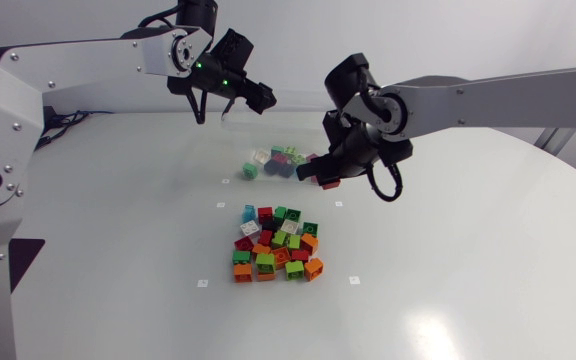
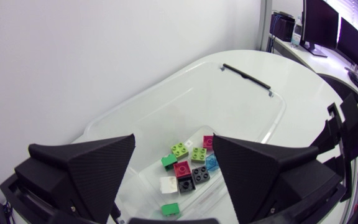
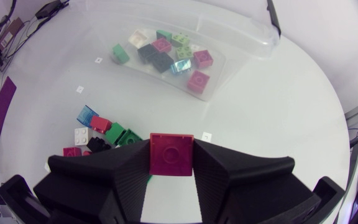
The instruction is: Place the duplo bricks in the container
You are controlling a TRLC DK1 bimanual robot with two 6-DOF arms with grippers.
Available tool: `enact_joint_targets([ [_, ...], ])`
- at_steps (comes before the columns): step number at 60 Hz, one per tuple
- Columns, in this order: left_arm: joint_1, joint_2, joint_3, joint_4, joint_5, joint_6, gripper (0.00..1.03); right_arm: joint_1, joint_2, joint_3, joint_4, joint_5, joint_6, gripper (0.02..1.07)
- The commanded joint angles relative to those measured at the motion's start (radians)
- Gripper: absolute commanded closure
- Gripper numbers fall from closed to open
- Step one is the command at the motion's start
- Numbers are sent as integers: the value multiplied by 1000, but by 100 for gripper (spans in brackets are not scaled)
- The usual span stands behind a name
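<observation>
right gripper (image 1: 320, 177) clenched on red brick (image 3: 171, 154), at container (image 3: 253, 38) right end | left gripper (image 2: 174, 143) released, above container | advice: centre over bin, drop low, avoid bounce-out

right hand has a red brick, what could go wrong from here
1. The brick sits at the very tips of the right hand, with the container ahead of it, so it might slip out and land short.
2. The left hand hangs open over the container, so the two hands could bump if the right one moves in to drop.
</observation>
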Motion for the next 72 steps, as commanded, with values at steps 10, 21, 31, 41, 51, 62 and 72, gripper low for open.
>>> enact_joint_targets([
  [10,-7,-248,-332,100,-61,17,5,-36,-77,87,-43,-6,-19,72],
  [21,5,-402,-547,135,-69,63,5,-48,-51,171,-35,-13,-17,72],
  [31,11,-495,-725,183,-69,101,5,-54,-17,242,-14,-13,-14,72],
  [41,8,-512,-826,187,-60,160,5,-68,31,303,9,-13,-16,72],
  [51,11,-491,-878,193,-26,252,5,-83,81,354,26,-13,-14,72],
  [62,16,-409,-858,193,-1,298,5,-92,166,429,35,-13,-11,72],
  [72,8,-325,-831,192,8,358,5,-92,252,507,31,-7,-7,70],
])
